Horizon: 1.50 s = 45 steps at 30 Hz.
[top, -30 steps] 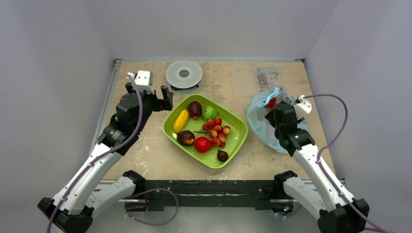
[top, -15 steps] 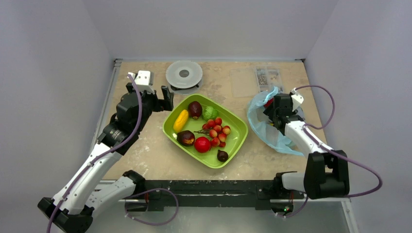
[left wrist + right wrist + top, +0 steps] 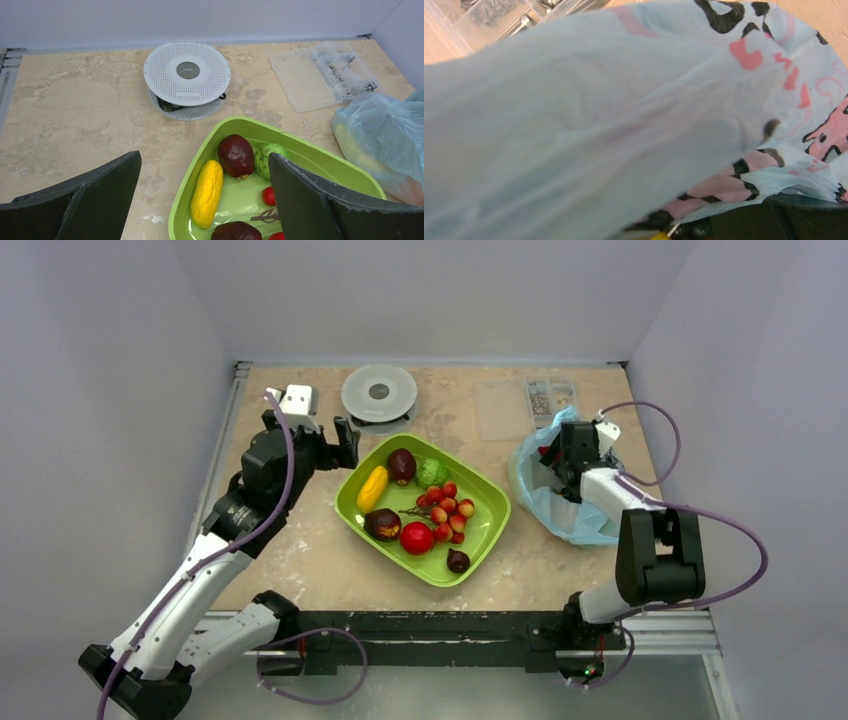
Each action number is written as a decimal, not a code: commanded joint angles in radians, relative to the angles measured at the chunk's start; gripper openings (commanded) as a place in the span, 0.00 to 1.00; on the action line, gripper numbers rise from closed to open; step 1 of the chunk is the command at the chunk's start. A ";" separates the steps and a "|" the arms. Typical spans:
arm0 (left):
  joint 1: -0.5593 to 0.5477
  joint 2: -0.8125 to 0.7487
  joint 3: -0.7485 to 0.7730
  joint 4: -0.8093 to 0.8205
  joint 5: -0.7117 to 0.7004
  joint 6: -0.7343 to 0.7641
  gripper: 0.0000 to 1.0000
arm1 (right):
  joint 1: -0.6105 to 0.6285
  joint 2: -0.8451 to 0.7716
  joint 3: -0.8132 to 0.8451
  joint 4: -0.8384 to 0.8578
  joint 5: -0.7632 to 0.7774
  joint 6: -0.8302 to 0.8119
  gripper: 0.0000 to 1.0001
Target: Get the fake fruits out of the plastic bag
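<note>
Tray (image 3: 487,530): middle of the table (image 3: 300,560).
Bag (image 3: 560,518): just right of the tray.
Round disc (image 3: 379,393): behind the tray's far corner.
Parts case (image 3: 551,397): behind the bag, right of the round disc.
In the tray: banana (image 3: 372,488) at left, berry cluster (image 3: 448,508) in the middle, round fruit (image 3: 416,537) before the cluster, to its left.
</note>
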 commanded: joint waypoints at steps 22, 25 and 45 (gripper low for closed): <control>0.011 0.016 0.041 0.019 0.005 -0.012 1.00 | -0.006 -0.402 -0.050 -0.271 -0.230 -0.038 0.25; 0.011 0.018 0.043 0.019 0.009 -0.015 1.00 | -0.006 -0.533 -0.083 -0.387 -0.301 -0.021 0.24; 0.011 0.027 0.044 0.017 0.007 -0.015 1.00 | 0.802 -0.597 0.139 -0.719 -0.198 0.336 0.15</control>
